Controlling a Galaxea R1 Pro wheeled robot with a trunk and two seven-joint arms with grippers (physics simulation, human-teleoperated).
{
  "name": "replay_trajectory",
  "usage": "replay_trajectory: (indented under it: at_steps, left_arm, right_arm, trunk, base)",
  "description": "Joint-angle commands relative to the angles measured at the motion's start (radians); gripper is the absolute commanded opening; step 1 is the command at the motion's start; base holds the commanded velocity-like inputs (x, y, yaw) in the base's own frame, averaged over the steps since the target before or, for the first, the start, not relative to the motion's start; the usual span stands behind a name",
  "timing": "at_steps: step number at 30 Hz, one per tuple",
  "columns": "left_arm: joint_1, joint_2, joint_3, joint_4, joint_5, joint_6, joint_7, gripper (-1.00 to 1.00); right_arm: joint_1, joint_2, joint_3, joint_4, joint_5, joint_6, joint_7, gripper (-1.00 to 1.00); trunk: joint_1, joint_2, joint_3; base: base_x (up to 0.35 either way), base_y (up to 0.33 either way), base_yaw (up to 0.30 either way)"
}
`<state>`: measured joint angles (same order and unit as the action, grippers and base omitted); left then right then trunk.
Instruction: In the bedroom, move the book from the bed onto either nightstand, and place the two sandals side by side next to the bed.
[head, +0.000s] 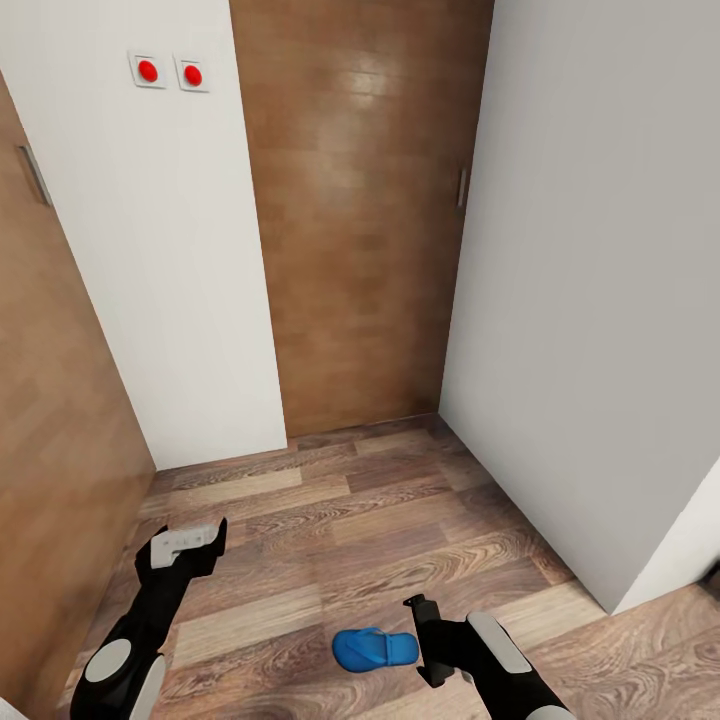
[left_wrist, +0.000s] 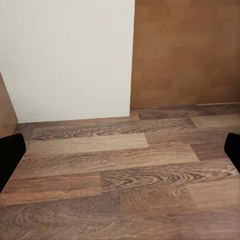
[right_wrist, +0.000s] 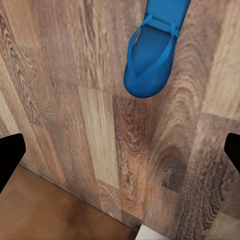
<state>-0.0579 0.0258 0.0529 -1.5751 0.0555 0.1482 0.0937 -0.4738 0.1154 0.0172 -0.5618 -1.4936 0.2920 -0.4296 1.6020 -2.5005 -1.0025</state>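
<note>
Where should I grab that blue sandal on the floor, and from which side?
The sandal lies flat, sole down, strap up. Probably best to come straight down with the right gripper and pinch across the narrow width near the strap, since the flat sole offers little else to hold.

White walls (head: 180, 300), plank floor (head: 380, 520) (wood-grain)

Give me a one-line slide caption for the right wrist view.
Right wrist view: blue sandal lying strap-up on the wood-plank floor, ahead of the open, empty right end effector.
</note>
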Motion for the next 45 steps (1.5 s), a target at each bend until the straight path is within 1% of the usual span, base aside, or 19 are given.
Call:
replay_trajectory:
  at_steps: [1, 15, 22, 26, 29, 45]
  left_arm:
    - [0.000, 0.000, -0.002, -0.002, 0.006, 0.005, 0.004, 1.00]
    - [0.000, -0.001, -0.005, -0.002, 0.008, 0.005, 0.004, 1.00]
    - [0.000, -0.001, -0.004, -0.002, 0.007, 0.007, 0.004, 1.00]
    - [0.000, -0.001, -0.005, -0.002, 0.007, 0.007, 0.004, 1.00]
    - [0.000, -0.001, -0.005, -0.002, 0.008, 0.007, 0.004, 1.00]
    - [0.000, -0.001, -0.005, -0.001, 0.009, 0.007, 0.004, 1.00]
  right_arm:
    - [0.000, 0.000, 0.002, -0.002, -0.005, 0.000, -0.006, 1.00]
    - [0.000, 0.000, 0.006, -0.002, -0.004, 0.002, -0.006, 1.00]
    - [0.000, 0.000, 0.007, -0.003, -0.004, 0.002, -0.006, 1.00]
    - [0.000, 0.000, 0.024, -0.003, -0.004, 0.001, -0.007, 1.00]
    - [0.000, 0.000, 0.029, -0.003, -0.004, 0.001, -0.007, 1.00]
    - [0.000, 0.000, 0.032, -0.003, -0.004, 0.001, -0.007, 1.00]
  trunk:
    - [0.000, 0.000, -0.001]
    - [0.000, 0.000, -0.001]
    - [0.003, -0.002, -0.028]
    - [0.005, -0.003, -0.044]
    - [0.006, -0.004, -0.055]
    - [0.013, -0.007, -0.117]
  base:
    - [0.000, 0.000, 0.000]
    - [0.000, 0.000, 0.000]
    - [0.000, 0.000, 0.000]
    - [0.000, 0.000, 0.000]
    - [0.000, 0.000, 0.000]
    - [0.000, 0.000, 0.000]
